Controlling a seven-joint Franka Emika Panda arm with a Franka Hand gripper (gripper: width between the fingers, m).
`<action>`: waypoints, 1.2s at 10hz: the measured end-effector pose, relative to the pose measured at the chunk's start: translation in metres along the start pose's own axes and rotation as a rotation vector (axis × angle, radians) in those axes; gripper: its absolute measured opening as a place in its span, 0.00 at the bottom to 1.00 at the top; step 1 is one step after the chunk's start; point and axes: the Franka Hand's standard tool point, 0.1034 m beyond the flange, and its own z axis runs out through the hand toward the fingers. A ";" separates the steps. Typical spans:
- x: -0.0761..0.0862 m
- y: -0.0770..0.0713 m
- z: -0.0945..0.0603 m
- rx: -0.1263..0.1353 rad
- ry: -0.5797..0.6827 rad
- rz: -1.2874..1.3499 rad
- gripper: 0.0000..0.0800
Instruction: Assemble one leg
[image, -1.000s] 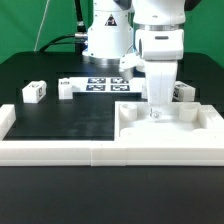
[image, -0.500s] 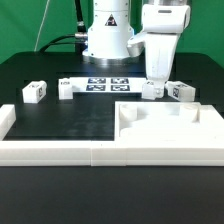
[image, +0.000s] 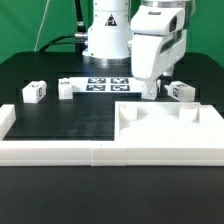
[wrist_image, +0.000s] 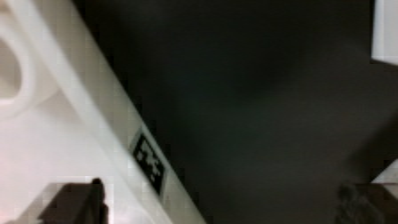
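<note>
Gripper (wrist_image: 226, 200) tilted above black table (image: 60, 125), jaws apart (widely); tagged leg (image: 180, 91) near

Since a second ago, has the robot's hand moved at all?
Yes. The hand has risen away from the white panel and drifted toward the exterior view's left, nearer the marker board.

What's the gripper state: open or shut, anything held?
Open and empty. In the wrist view the gripper has its fingers standing wide apart, with nothing gripped between them.
</note>
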 end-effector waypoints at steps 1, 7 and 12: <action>-0.004 -0.011 0.000 0.001 0.008 0.157 0.81; 0.021 -0.061 0.002 0.026 0.010 0.541 0.81; 0.014 -0.069 0.001 0.110 -0.244 0.538 0.81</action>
